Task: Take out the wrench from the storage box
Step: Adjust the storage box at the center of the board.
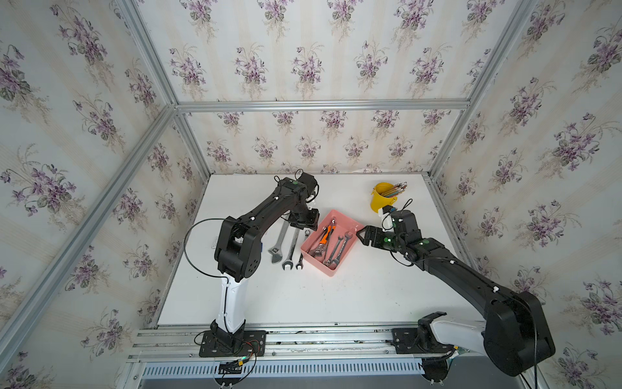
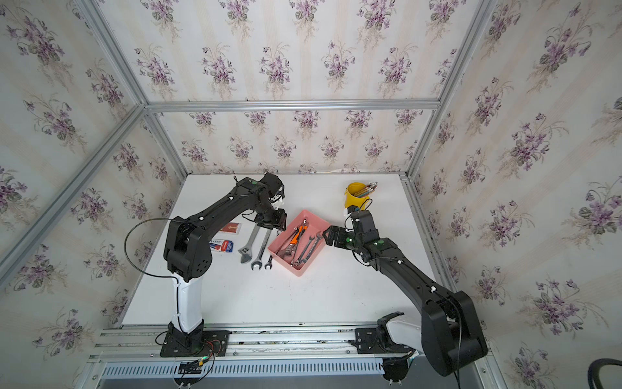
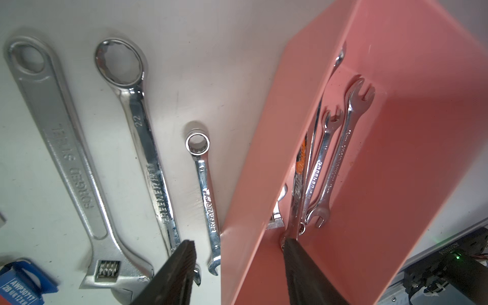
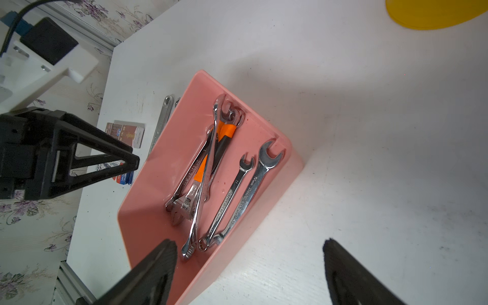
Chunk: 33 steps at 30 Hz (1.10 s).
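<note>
Shiny steel wrenches sit in the shallow pink plastic storage box. Left gripper straddles its wall, half open and empty; right gripper gapes wide, empty too.

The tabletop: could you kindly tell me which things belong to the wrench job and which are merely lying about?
Job: storage box, wrenches inside it, wrenches beside it, left gripper, right gripper.
Lying about: yellow cup of pencils, red packet, blue-and-white box.

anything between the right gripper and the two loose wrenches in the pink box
Only the storage box's side wall, at the open right gripper's tips. The two wrenches lie bare on the box floor, apart from the tangled pile.
</note>
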Available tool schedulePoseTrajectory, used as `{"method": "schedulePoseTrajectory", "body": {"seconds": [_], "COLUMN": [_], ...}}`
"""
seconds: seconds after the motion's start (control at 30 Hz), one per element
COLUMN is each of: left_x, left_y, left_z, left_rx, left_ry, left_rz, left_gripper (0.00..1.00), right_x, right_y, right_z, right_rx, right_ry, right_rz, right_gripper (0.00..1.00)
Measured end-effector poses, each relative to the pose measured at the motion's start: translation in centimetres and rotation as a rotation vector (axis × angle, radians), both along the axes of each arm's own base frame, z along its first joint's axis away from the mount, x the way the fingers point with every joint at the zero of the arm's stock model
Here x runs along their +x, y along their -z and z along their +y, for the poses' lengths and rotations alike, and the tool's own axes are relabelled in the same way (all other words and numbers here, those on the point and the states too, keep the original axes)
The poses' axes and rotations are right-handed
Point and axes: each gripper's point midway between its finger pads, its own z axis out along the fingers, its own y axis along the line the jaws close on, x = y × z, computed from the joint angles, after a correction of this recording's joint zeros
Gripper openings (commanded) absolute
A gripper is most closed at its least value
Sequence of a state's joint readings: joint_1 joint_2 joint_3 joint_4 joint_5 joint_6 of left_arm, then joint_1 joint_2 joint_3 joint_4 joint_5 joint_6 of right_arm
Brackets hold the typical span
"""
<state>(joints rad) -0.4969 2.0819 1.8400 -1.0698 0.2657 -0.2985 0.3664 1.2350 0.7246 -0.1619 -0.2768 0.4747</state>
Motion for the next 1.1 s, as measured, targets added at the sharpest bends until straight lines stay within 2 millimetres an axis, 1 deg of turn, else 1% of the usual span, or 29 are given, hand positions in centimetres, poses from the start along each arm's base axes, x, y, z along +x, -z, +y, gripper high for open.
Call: {"method": "schedulePoseTrajectory", "body": {"seconds": [0.03,0.1,0.23,0.3,0.57,0.73,0.9,1.1], "left_x": [-0.1,-0.2,-0.6,-0.8,-1.2,-2.0,-3.4,-4.9], "left_y": [0.2,0.4,1.2,1.4,2.0,2.3,2.2,2.0], "left_z": [-0.3,-0.7,-1.4,-1.5,-1.5,-1.7,-1.9,-2.2], "left_rx": [0.001,0.000,0.009,0.013,0.056,0.070,0.077,0.102], "left_ry": [0.006,0.015,0.035,0.040,0.048,0.038,0.008,-0.085], "left_rz": [0.001,0.001,0.014,0.017,0.009,0.019,0.035,0.023], "left_gripper": [0.52,0.51,0.40,0.37,0.22,0.16,0.11,0.09], "right_x": [0.0,0.0,0.0,0.0,0.0,0.0,0.0,0.1], "right_y": [0.0,0.0,0.0,0.0,-0.1,-0.3,-0.3,-0.4], "right_z": [0.0,0.0,0.0,-0.1,-0.1,-0.1,-0.2,0.0], "right_rx": [0.000,-0.002,-0.002,-0.003,-0.004,-0.003,-0.008,-0.004], "right_ry": [0.001,0.002,0.002,0.003,0.005,0.005,0.008,0.001], "right_rz": [0.000,-0.001,-0.001,-0.001,-0.005,-0.011,-0.011,-0.006], "right_gripper": [0.91,0.91,0.91,0.91,0.91,0.92,0.92,0.91]}}
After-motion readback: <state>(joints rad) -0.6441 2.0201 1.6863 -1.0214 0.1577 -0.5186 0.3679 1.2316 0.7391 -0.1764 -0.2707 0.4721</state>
